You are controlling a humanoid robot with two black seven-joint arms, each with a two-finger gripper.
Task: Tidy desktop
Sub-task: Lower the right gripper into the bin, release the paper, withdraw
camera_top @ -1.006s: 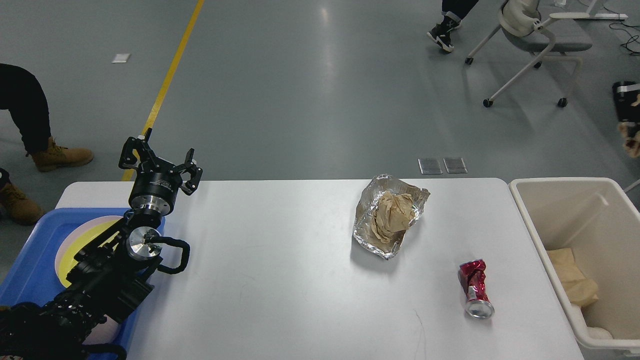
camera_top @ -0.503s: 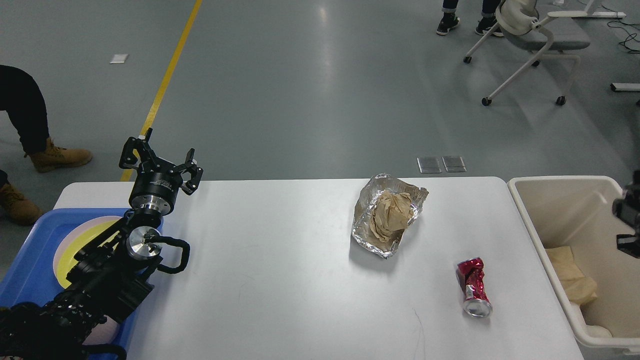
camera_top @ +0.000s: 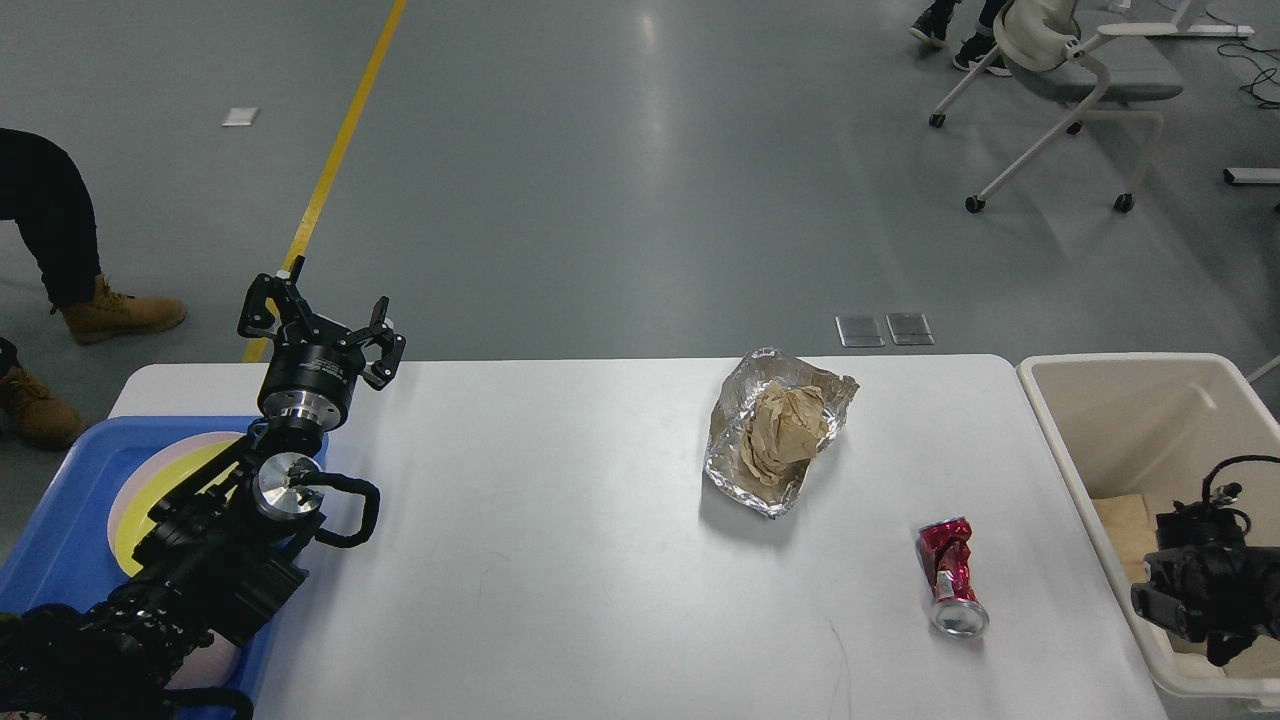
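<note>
Desktop [camera_top: 560, 560] fills the lower view. Cream bin [camera_top: 1130, 400] touches its right edge. Foil w/ brown paper [camera_top: 775, 430] near far edge, crushed red can [camera_top: 950, 575] near right edge. Left gripper [camera_top: 322, 318] open wide, empty, at far-left corner. Right gripper [camera_top: 1195, 600] over bin: can't tell.

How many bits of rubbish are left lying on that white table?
2: a foil wrapper holding crumpled brown paper, toward the far edge, and a crushed red can nearer the bin. None seems hidden.

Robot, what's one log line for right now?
left hand open, empty | right hand over bin, state unclear | foil, can on desktop
</note>
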